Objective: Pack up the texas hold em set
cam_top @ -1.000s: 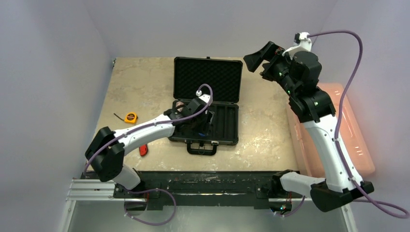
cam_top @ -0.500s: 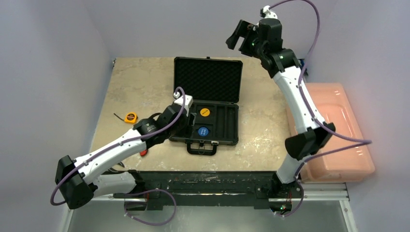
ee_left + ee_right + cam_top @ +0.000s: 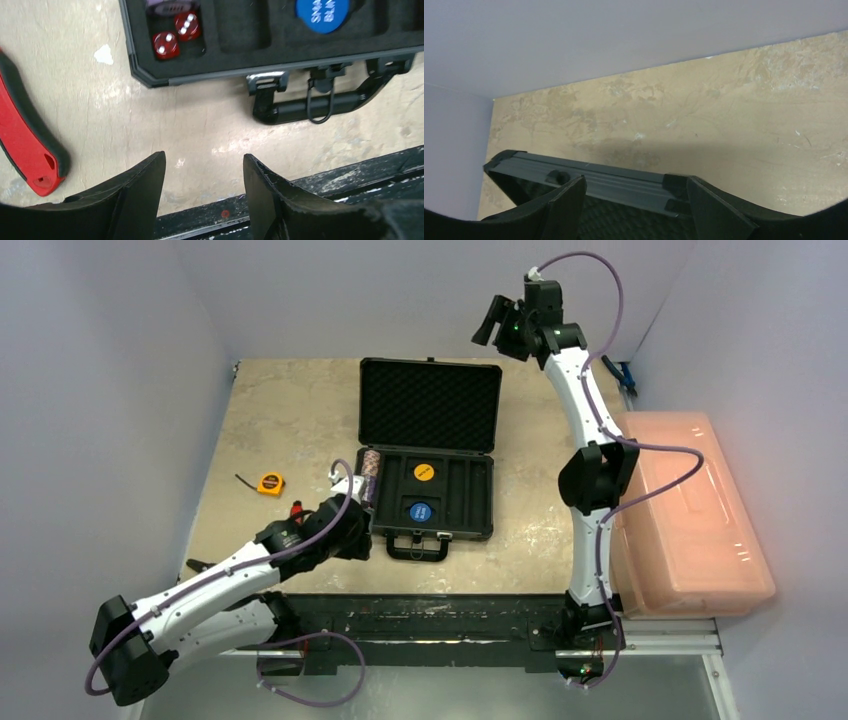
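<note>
Briefcase: black hard briefcase [image 3: 497, 455], lying open at the middle of the tabletop [image 3: 290, 410].
Lid: lid [image 3: 368, 400] raised at the briefcase's far side, with dark foam lining [image 3: 430, 405] facing the arms.
Tray: moulded tray [image 3: 465, 495] in the briefcase's near half, divided into long slots.
Chip stack: one chip stack [image 3: 372, 468] lying on its side in the tray's leftmost slot.
Dice: two red dice [image 3: 166, 44] at the near end of the same slot, just beside the stack.
Discs: yellow disc [image 3: 424, 472] and blue disc [image 3: 419, 510] in the tray, with the blue one nearer the handle.
Handle: handle [image 3: 310, 105] on the briefcase's near edge, lying flat on the tabletop.
Left tool: left tool [image 3: 204, 170] hangs over bare tabletop off the briefcase's near-left corner, fingers moderately apart with nothing between them.
Right tool: right tool [image 3: 636, 187] is raised at the lid's far edge, fingers wide. The lid's rim shows between them, and contact cannot be told.
Knife: red-handled knife [image 3: 22, 145] on the tabletop left of the briefcase.
Tape measure: yellow tape measure [image 3: 270, 483] farther left of the briefcase.
Bin: translucent pink bin [image 3: 690, 510] well to the briefcase's right.
</note>
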Action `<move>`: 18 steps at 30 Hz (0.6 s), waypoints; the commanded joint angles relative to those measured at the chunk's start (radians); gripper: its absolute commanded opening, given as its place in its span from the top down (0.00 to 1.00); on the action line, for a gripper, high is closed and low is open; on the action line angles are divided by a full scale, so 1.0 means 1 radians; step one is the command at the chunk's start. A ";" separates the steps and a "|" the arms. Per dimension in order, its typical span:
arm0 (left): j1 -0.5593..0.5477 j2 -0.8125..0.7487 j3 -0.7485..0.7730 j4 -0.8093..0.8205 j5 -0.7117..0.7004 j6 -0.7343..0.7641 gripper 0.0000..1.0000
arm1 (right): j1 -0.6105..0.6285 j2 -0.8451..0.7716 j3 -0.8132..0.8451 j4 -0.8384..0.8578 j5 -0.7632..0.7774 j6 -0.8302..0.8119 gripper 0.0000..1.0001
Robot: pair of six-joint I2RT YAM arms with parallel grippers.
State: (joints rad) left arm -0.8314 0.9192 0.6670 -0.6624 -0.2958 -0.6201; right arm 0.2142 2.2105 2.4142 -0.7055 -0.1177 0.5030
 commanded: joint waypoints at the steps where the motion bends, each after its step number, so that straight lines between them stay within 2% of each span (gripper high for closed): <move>1: 0.006 -0.045 -0.069 -0.017 -0.015 -0.087 0.43 | -0.044 0.034 0.049 0.083 -0.107 -0.024 0.25; 10: 0.007 -0.012 -0.152 -0.006 0.002 -0.218 0.49 | -0.092 0.183 0.085 0.225 -0.185 0.011 0.45; 14: 0.008 0.009 -0.175 0.013 0.000 -0.247 0.55 | -0.094 0.245 0.089 0.299 -0.202 0.032 0.65; 18: 0.012 0.044 -0.176 0.034 0.005 -0.251 0.58 | -0.094 0.328 0.119 0.337 -0.265 0.027 0.79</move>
State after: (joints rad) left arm -0.8295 0.9363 0.4919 -0.6727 -0.2916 -0.8318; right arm 0.1131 2.4905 2.4645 -0.4595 -0.2947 0.5308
